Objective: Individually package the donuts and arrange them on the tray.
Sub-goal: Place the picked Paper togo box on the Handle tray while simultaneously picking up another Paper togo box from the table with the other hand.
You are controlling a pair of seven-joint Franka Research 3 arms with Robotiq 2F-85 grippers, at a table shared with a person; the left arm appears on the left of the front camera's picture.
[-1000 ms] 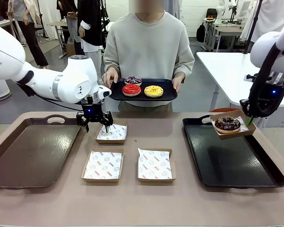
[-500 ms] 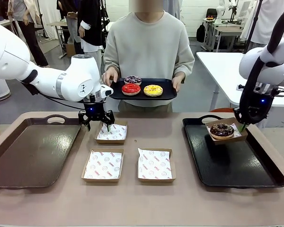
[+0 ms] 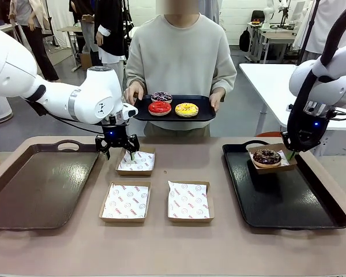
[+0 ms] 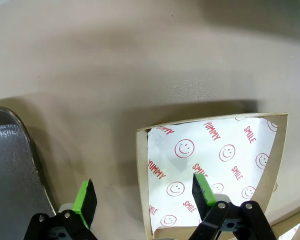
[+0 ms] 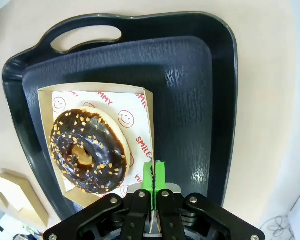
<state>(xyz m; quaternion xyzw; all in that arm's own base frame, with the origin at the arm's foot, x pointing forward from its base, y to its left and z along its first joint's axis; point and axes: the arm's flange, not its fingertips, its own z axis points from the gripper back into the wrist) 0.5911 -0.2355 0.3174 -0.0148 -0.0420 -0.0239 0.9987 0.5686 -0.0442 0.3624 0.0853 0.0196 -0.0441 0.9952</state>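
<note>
Donut box (image 3: 272, 166): sank to tray's (image 3: 294, 202) far edge.
Right gripper (image 3: 289, 153): clenched on its rim.
Left gripper (image 3: 117, 153): spread, empty.
Donut (image 3: 267, 156): seemed soft, light; hold box rim.

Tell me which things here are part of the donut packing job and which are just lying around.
Job: sprinkled chocolate donut in its box, pinched by the right gripper at the black tray; red donut, yellow donut, dark donut on the person's tray; three lined boxes; left gripper, open over one.
Lying about: brown tray, maybe spare; white side table.
</note>
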